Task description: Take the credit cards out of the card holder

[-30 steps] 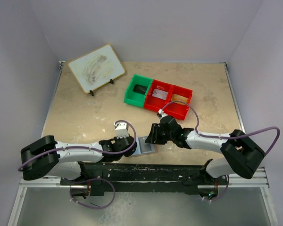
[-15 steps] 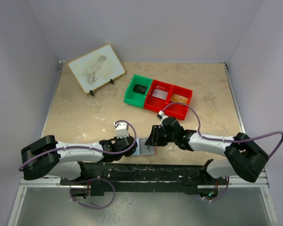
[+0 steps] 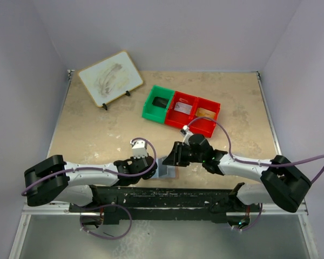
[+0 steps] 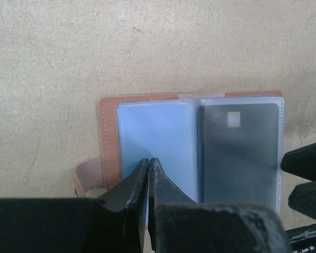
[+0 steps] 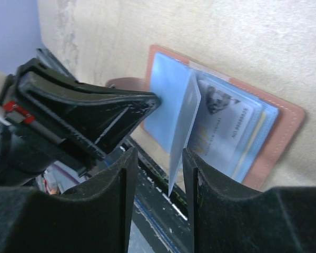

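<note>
The card holder (image 3: 167, 169) lies open near the table's front edge, tan leather with pale blue inner panels (image 4: 158, 139). My left gripper (image 4: 149, 161) is shut, its tips resting on the left panel. A dark card (image 4: 240, 153) shows in the right pocket. In the right wrist view, a clear sleeve page (image 5: 182, 124) stands up off the card holder (image 5: 285, 138), and printed cards (image 5: 224, 124) lie beneath it. My right gripper (image 5: 159, 158) is open, with the page's lower edge in the gap between its fingers, close to the right one.
A green bin (image 3: 157, 102) and two joined red bins (image 3: 197, 112) sit at the back middle, each with something inside. A white board on a small stand (image 3: 110, 78) is at the back left. The black mounting rail (image 3: 167, 194) runs just below the card holder.
My right gripper has edged left, closer over the card holder, and its elbow has swung out to the right. The left arm has stayed put.
</note>
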{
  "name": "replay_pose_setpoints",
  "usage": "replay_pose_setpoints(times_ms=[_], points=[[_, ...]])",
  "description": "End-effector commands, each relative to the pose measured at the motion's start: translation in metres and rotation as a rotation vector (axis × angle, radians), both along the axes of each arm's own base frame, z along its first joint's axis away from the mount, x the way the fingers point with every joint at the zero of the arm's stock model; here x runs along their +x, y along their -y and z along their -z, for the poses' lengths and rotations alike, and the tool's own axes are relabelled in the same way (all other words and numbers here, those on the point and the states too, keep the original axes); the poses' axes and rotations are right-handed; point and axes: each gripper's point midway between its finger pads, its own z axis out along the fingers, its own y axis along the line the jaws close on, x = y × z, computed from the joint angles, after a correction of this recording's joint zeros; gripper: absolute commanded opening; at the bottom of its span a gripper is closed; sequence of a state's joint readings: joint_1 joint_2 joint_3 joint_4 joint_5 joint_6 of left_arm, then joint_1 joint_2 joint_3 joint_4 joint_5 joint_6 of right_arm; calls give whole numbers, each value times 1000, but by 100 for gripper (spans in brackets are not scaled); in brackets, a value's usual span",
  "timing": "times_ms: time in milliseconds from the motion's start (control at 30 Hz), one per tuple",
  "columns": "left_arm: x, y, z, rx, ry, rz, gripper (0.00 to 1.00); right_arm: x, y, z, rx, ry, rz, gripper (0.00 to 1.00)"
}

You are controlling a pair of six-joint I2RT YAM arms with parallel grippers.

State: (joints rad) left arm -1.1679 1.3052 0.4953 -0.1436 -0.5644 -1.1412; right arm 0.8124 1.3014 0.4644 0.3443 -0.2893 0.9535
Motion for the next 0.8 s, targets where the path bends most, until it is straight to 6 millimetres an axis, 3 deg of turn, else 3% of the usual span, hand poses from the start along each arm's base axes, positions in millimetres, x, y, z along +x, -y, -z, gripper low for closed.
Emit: replay_pose_setpoints(times_ms=[0, 367, 767], points=[[1, 2, -4, 9, 12, 1, 0, -2, -17, -24, 104, 16, -45, 43], [2, 0, -6, 10, 18, -6, 0, 7, -37, -34, 152, 43, -98, 42], [3, -14, -12, 11, 42, -44, 0, 5, -48, -21, 157, 5, -146, 42]])
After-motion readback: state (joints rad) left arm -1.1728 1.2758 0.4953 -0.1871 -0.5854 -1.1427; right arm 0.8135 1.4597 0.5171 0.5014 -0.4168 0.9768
